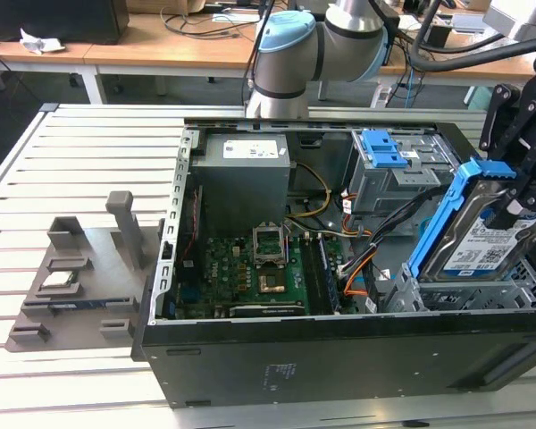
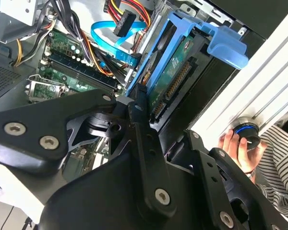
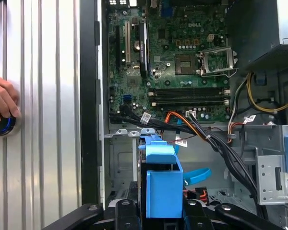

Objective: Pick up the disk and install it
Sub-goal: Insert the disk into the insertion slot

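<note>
Disk: silver drive in blue bracket, held tilted, long axis slanting down into the drive bay at the open computer case's corner on the exterior view's right. Gripper: clenched on the disk's raised end, directly above. Person's hand: resting on a button, on the slatted table.

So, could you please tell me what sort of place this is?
Probably a robotics lab or test workshop: an open computer case lies on a slatted metal table, with cluttered desks behind and a person's hand on a button.
</note>
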`<state>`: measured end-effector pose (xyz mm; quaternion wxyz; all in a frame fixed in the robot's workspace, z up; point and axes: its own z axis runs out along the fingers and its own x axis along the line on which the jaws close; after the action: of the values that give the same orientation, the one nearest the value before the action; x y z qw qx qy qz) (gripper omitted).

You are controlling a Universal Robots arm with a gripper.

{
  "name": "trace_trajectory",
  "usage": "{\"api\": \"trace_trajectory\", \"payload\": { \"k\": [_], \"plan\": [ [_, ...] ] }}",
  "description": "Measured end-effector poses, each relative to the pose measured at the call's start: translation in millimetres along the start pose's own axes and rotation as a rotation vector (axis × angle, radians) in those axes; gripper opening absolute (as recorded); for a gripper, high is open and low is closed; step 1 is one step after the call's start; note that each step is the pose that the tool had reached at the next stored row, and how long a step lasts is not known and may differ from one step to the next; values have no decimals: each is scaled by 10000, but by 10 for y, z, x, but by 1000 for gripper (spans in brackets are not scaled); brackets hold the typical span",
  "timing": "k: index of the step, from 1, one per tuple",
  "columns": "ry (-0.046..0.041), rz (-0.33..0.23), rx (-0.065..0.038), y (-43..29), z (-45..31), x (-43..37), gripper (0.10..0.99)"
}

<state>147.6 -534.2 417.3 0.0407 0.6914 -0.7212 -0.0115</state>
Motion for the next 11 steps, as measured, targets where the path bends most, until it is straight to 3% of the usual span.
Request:
{"api": "trace_trajectory", "payload": {
  "k": [11],
  "plan": [
    [1, 0, 0, -12, 159, -7, 361]
  ]
}}
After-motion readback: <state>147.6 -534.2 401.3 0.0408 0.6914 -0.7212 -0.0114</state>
